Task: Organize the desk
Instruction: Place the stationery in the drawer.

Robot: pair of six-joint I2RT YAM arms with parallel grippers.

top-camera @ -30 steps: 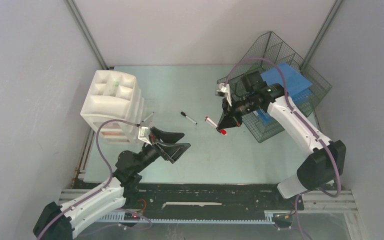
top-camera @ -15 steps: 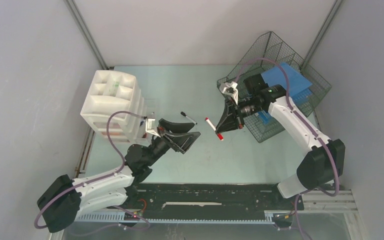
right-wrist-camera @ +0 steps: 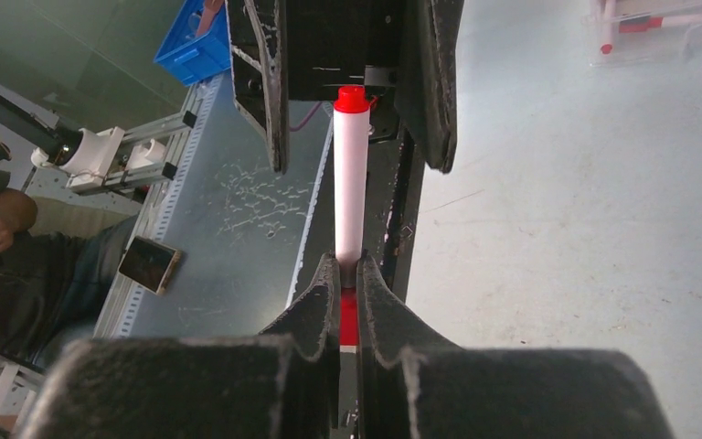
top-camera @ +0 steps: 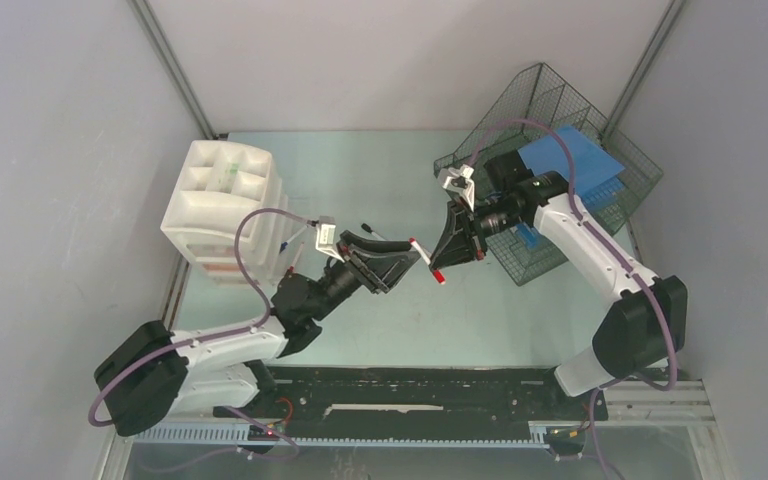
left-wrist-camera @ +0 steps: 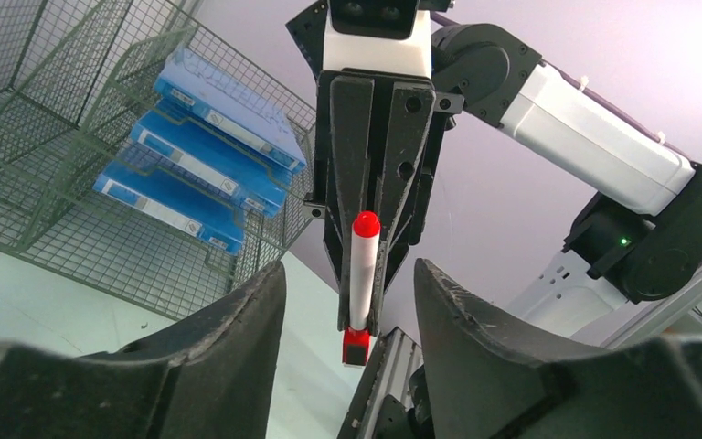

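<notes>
Right claw clamped on marker red tail end, midair over worktop. Left claw jaws apart, flanking other end, not touching. Marker likely light, stiff, slick: grip white barrel squarely.

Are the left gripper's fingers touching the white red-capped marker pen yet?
Apart. The left wrist view shows the white red-capped marker pen between the fingers of the left gripper, with gaps on both sides.

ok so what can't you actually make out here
- Top view: black marker mostly hidden behind the left end effector.
- Right wrist view: red-capped marker, lower end buried in the right end effector.
- Left wrist view: blue boxes, labels too small to read.
</notes>
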